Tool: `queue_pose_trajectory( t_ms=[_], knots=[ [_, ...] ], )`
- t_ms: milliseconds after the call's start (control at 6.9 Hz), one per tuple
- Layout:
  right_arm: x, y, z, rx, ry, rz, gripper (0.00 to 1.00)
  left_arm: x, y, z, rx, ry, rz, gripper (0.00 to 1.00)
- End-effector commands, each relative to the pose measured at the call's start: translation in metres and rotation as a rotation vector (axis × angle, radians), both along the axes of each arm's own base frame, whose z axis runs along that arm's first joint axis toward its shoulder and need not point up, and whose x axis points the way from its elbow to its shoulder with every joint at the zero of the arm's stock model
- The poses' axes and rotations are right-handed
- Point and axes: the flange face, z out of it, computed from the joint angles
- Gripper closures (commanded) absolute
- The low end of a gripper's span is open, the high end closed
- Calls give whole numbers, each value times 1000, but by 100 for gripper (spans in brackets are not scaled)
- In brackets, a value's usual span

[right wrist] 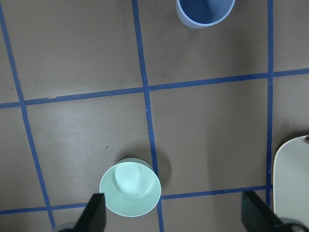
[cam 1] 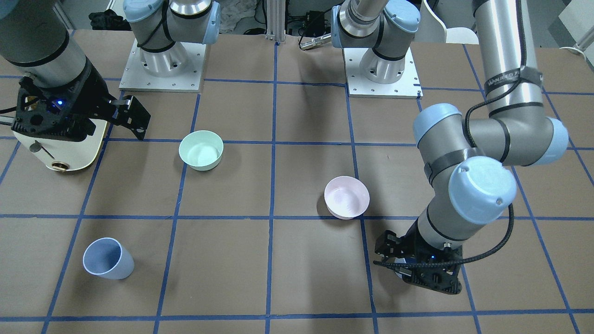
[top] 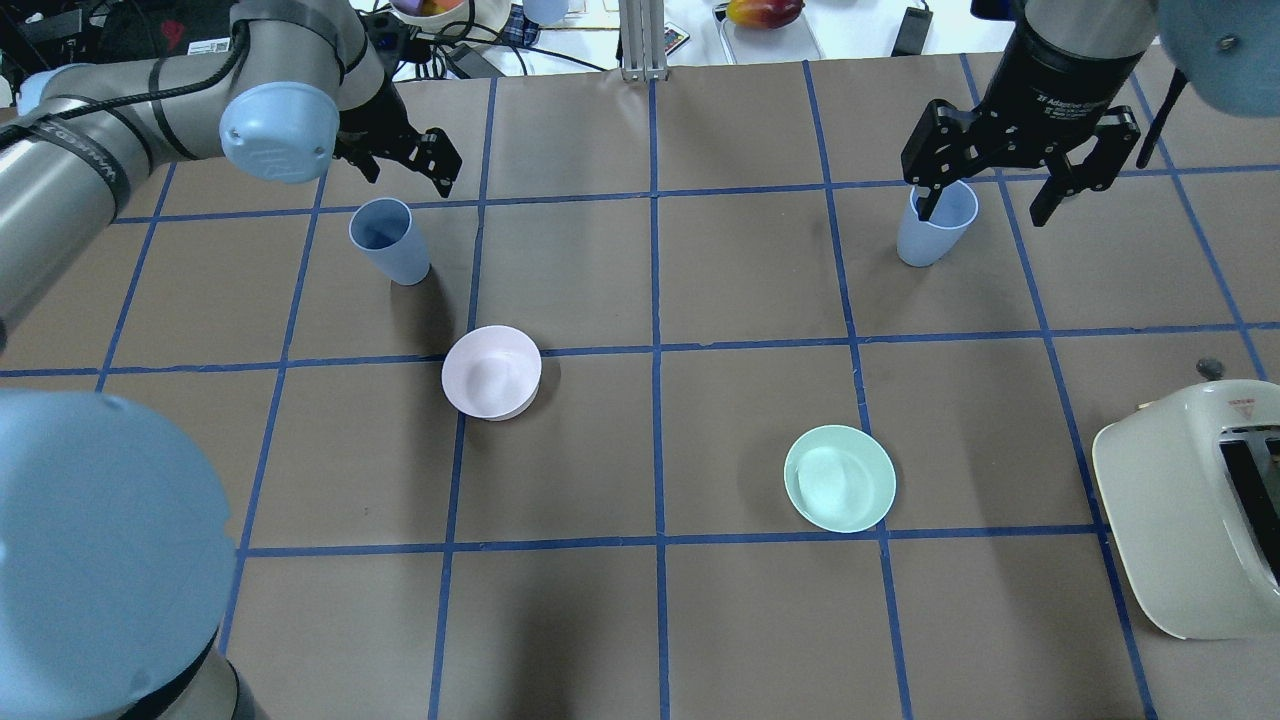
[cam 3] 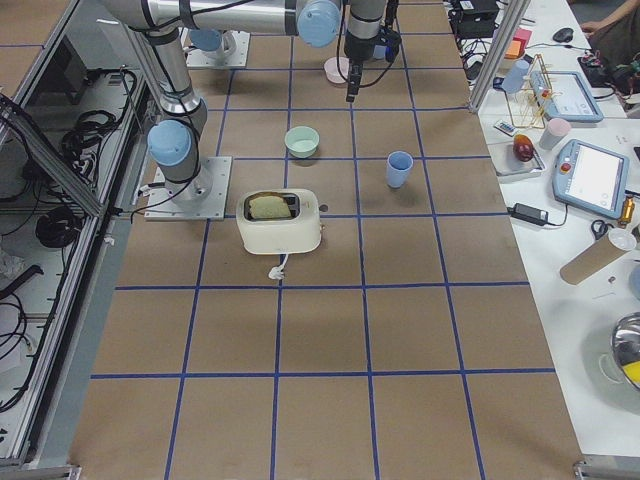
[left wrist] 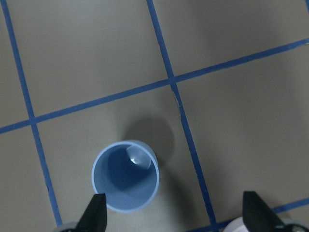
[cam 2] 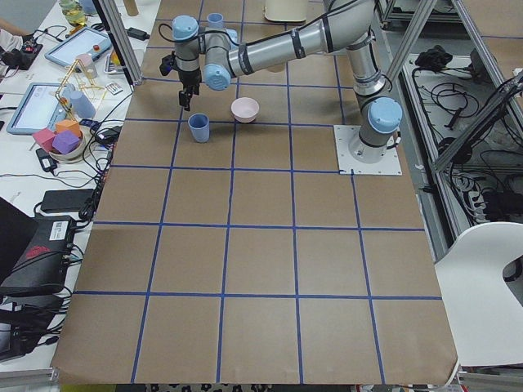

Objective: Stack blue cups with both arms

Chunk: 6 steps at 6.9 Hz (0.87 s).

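One blue cup stands upright at the far left of the table. My left gripper hovers just above it, open and empty. In the left wrist view the cup sits beside the left fingertip, off centre in the open gripper. In the front view the left gripper hides nearly all of this cup. The second blue cup stands upright at the far right. My right gripper is open, empty and high above the table. From that wrist, the cup is at the top edge.
A pale pink bowl sits left of centre, close to the left cup. A mint-green bowl sits right of centre. A cream toaster stands at the right edge, under the right arm in the front view.
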Motion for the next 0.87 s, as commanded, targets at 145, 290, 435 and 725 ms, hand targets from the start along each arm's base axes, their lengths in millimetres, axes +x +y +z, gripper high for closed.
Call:
queue_pose_trajectory(
  t_ms=[145, 290, 435, 725],
  knots=[
    [-1, -2, -3, 5, 7, -3, 0, 12, 6, -45, 80, 2, 18, 35],
    [-4, -6, -10, 14, 6, -6, 0, 13, 4, -47, 82, 3, 18, 74],
    [-5, -13, -16, 14, 5, -7, 0, 12, 1, -46, 77, 2, 20, 100],
    [-9, -23, -16, -34, 8, -12, 0, -8, 1, -30, 48, 6, 44, 100]
  ],
)
